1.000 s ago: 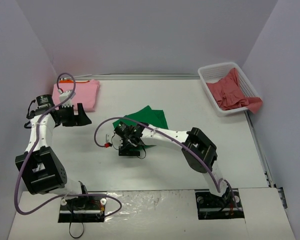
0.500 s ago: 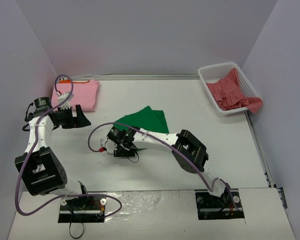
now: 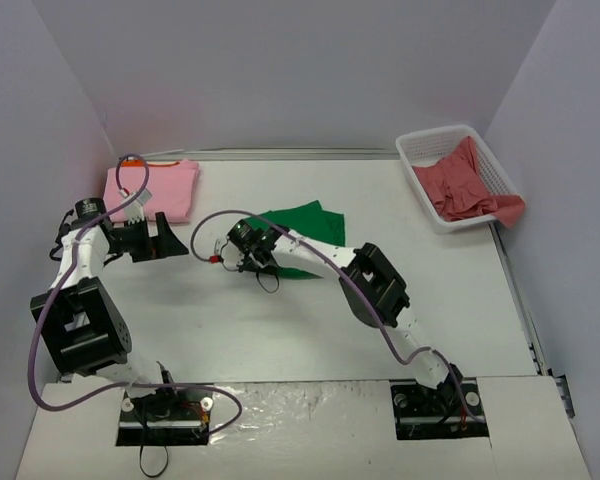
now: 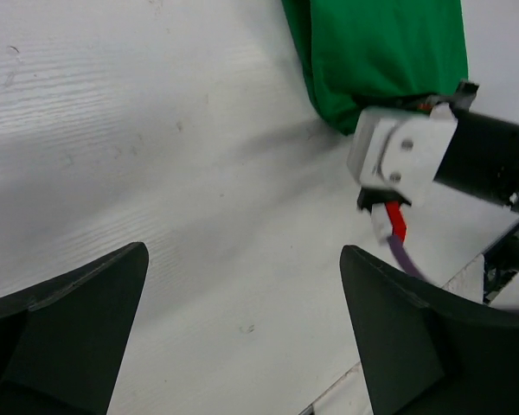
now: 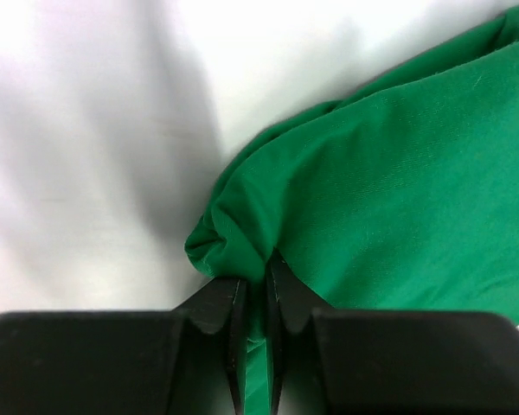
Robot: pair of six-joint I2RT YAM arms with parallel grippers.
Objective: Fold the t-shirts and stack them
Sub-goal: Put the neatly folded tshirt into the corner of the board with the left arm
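The bright green t-shirt [image 3: 308,222] lies folded near the table's middle. My right gripper [image 3: 248,250] is at its left edge, shut on a bunched fold of the green cloth [image 5: 242,233]; the jaws [image 5: 255,281] pinch it between them. My left gripper [image 3: 160,240] hovers to the left of the shirt, open and empty, with bare table between its fingers [image 4: 78,320]. In the left wrist view the green t-shirt [image 4: 381,52] shows at the top right. A folded pink t-shirt [image 3: 160,187] lies at the back left over a thin orange edge [image 3: 132,163]. The coral red t-shirt [image 3: 465,185] is heaped in the basket.
A white lattice basket [image 3: 425,145] stands at the back right by the wall. Grey walls close in the table on three sides. The right arm's wrist block [image 4: 402,156] and its purple cable hang close to my left gripper.
My right gripper has closed on the green t-shirt's left edge and moved toward the back. The shirt has shifted slightly back and to the right. My left gripper has opened a little wider.
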